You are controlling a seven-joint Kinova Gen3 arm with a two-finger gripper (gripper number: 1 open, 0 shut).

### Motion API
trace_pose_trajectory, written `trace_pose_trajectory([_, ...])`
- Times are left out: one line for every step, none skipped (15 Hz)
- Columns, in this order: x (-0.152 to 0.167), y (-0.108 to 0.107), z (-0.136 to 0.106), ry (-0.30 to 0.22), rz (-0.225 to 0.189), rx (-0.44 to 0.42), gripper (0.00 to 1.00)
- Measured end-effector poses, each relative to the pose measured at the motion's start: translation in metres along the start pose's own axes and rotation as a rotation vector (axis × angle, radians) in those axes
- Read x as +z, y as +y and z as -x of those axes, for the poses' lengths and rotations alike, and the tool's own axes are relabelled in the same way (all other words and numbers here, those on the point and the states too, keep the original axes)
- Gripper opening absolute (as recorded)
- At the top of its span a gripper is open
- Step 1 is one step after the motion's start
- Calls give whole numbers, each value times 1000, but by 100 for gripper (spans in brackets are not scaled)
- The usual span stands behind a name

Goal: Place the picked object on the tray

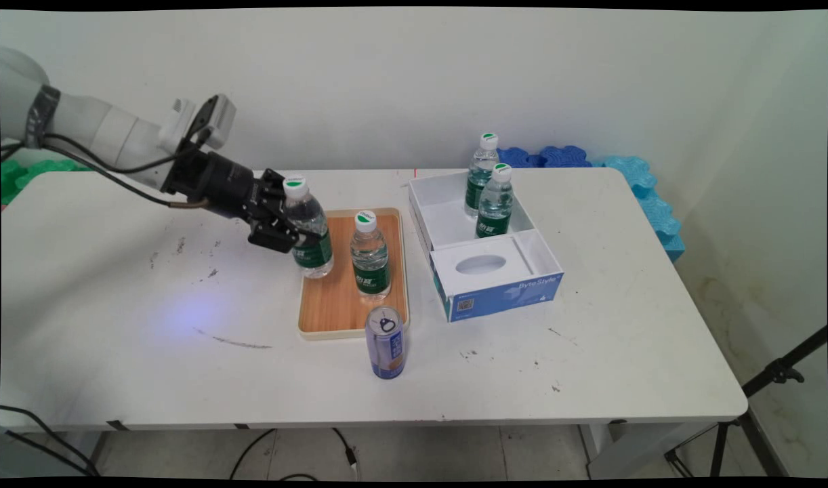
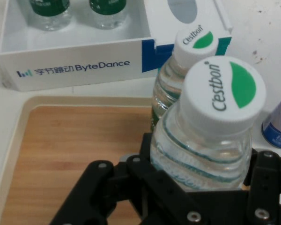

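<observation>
We read "Cestbon" on the near bottle cap point(image 2: 223, 89) and again on the far bottle cap point(image 2: 196, 40); the white box wall point(image 2: 75, 68) reads "ByteDance" after Chinese characters; the box's blue front point(image 1: 505, 293) reads "ByteStyle".

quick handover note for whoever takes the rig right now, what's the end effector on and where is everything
End effector: shut on the left bottle, at the tray's left edge.
Second bottle stands upright on the tray, right of the held one.
Can stands on the table just off the tray's near edge.
Two more bottles stand in the open back part of the white box, right of the tray.
Whether the held bottle is lifted off the tray cannot be told.
</observation>
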Motion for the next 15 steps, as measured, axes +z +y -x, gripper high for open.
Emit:
trace_pose_trajectory([3,2,2,0,1,1,0])
trace_pose_trajectory([7,5,3,1,1,1,0])
trace_pose_trajectory([9,7,4,2,2,1,0])
trace_pose_trajectory([13,9,5,3,2,1,0])
trace_pose_trajectory([15,10,6,4,1,2,0])
trace_pose_trajectory([18,11,7,5,1,3,0])
trace_pose_trajectory([22,13,9,7,0,4,0])
trace_pose_trajectory([25,14,10,8,0,5,0])
trace_pose_trajectory([28,15,12,8,1,6,0])
trace_pose_trajectory([31,16,13,8,1,7,0])
trace_pose_trajectory([34,18,15,6,0,7,0])
trace_pose_trajectory([37,19,16,5,0,8,0])
trace_pose_trajectory([39,20,18,3,-1,9,0])
trace_pose_trajectory([41,20,19,2,-1,11,0])
trace_pose_trajectory([43,21,20,1,-1,11,0])
